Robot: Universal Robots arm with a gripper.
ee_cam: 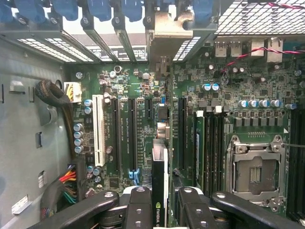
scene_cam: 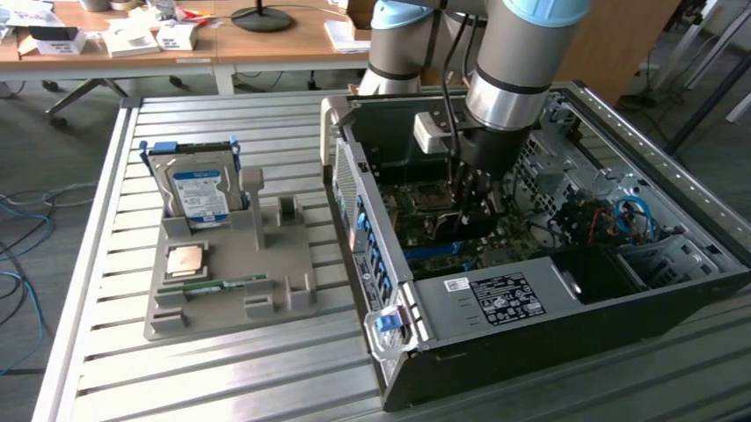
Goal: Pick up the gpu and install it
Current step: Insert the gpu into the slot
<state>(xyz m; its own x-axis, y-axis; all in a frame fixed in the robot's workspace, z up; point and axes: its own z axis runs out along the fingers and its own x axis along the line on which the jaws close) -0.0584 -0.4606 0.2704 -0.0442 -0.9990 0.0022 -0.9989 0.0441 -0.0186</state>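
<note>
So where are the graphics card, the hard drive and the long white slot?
Thin flat graphics card [ee_cam: 159, 191]: wrist view, its edge above the logo.
Boxy hard drive with blue-white label [scene_cam: 200, 195]: exterior view, its label.
Long white plastic slot [ee_cam: 98, 129]: wrist view, its middle.

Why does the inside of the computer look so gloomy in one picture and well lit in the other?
Exterior view: the arm and walls shade the computer case inside, while the slatted table catches pale light. Wrist view: the motherboard is evenly lit, bright light glares through the rear slots, and the gpu held in the fingers looks dark.
</note>
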